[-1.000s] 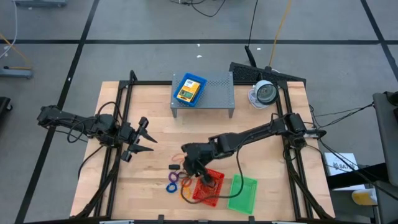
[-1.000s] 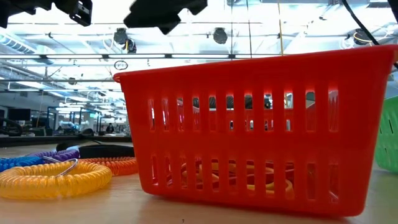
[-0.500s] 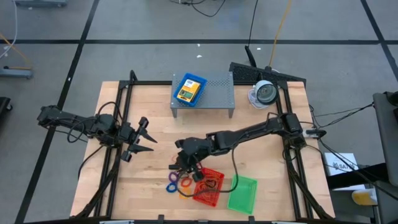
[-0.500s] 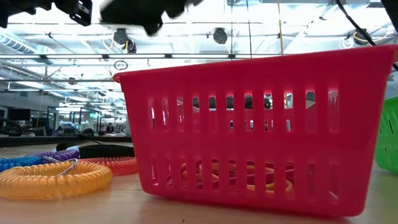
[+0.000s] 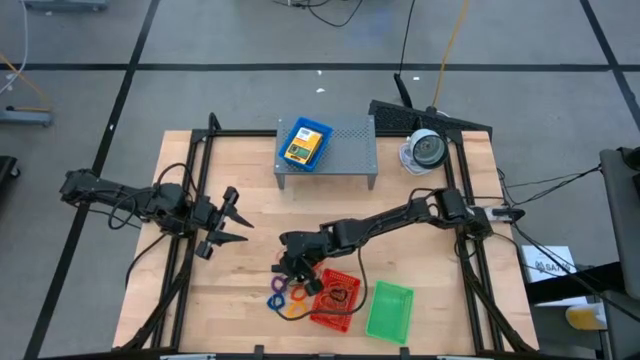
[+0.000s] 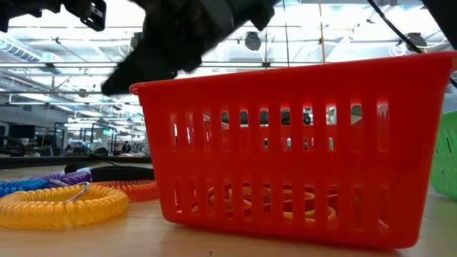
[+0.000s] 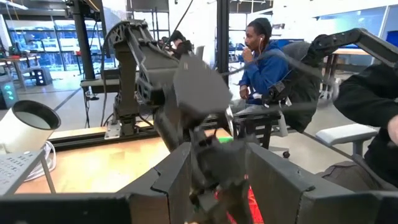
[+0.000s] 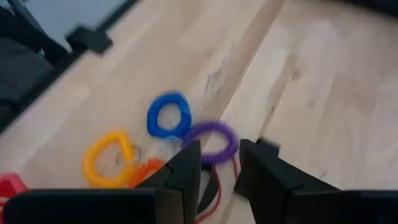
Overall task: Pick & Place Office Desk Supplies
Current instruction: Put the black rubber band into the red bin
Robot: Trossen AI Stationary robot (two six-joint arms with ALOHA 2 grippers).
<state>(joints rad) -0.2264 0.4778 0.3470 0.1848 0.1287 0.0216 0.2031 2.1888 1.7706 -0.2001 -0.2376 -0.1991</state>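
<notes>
My right gripper [image 8: 217, 149] hangs open, slanting down over a cluster of rings near the table's front: a purple ring [image 8: 214, 140] shows between its fingertips, with a blue ring [image 8: 169, 116], a yellow ring [image 8: 109, 158] and an orange ring [image 8: 146, 171] beside it. All lie flat on the wood. In the high view the gripper [image 5: 291, 267] is just beyond the rings [image 5: 285, 295], left of the red tray [image 5: 335, 298]. A small dark piece [image 8: 268, 146] lies by one finger. My left gripper [image 5: 228, 222] waits open at the table's left.
A green tray [image 5: 390, 312] stands right of the red one, which holds rings. The grey shelf [image 5: 345, 150] at the back carries a blue-and-yellow box [image 5: 305, 143]. A round white device [image 5: 428, 150] sits at the back right. People sit beyond the table.
My right gripper has swung from above the red tray toward the table's left and come down over the rings. In the low view it has dropped into the picture above the tray's rim. The trays and rings have stayed put.
</notes>
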